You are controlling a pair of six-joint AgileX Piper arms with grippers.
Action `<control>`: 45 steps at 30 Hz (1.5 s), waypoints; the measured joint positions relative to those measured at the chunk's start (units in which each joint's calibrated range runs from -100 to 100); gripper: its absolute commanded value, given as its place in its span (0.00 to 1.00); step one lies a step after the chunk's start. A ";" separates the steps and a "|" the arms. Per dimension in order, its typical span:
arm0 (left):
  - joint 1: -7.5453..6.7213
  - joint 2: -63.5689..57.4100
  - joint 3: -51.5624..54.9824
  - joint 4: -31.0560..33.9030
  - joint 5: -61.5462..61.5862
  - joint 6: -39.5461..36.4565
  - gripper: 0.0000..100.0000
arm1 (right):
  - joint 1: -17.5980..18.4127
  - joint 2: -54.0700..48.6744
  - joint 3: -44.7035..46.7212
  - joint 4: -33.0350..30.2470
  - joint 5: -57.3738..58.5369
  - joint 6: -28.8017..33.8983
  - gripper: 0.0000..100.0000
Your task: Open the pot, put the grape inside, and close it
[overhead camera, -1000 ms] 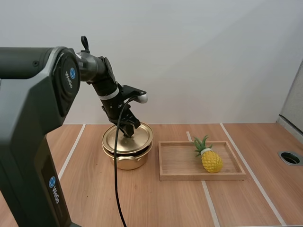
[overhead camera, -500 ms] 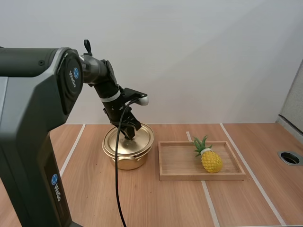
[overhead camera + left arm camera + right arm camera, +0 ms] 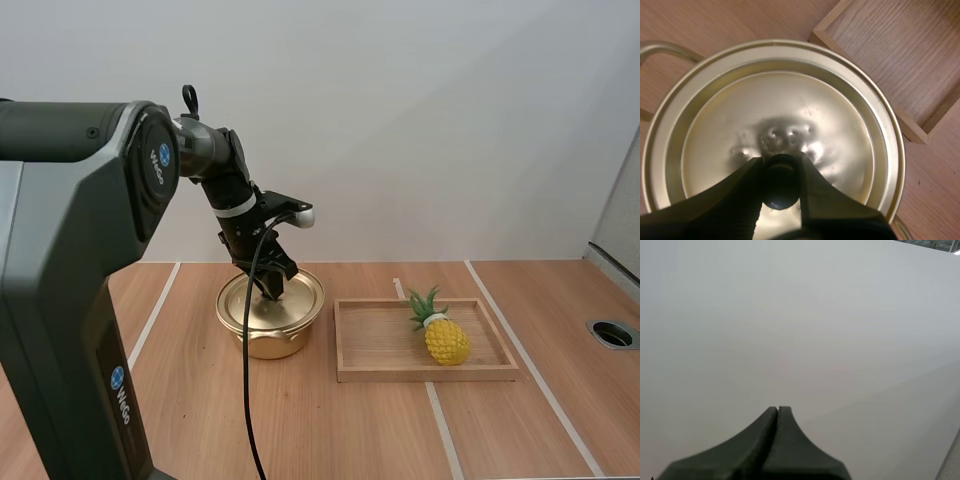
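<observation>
A gold pot (image 3: 268,338) stands on the table with its gold lid (image 3: 790,110) lying flat on the rim. My left gripper (image 3: 275,291) reaches down onto the lid's middle. In the left wrist view its two fingers pinch the lid's dark knob (image 3: 781,176) between them. The pot's inside is hidden by the lid. My right gripper (image 3: 777,413) is shut on nothing, its fingers together as one dark wedge before a plain wall. A yellow toy pineapple (image 3: 445,338) with green leaves lies in the wooden tray (image 3: 375,350) to the right of the pot.
The tray's corner (image 3: 900,65) lies close beside the pot. White tape lines run along the table on both sides of the pot. A round hole (image 3: 612,333) sits in the table near the right edge.
The lid, tilted and raised over the pot a second ago, has come down with my left gripper and now sits level on the rim.
</observation>
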 measured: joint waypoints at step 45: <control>0.17 -22.60 -18.14 6.00 4.38 -5.58 1.00 | 0.00 0.00 0.00 0.00 0.15 0.00 0.00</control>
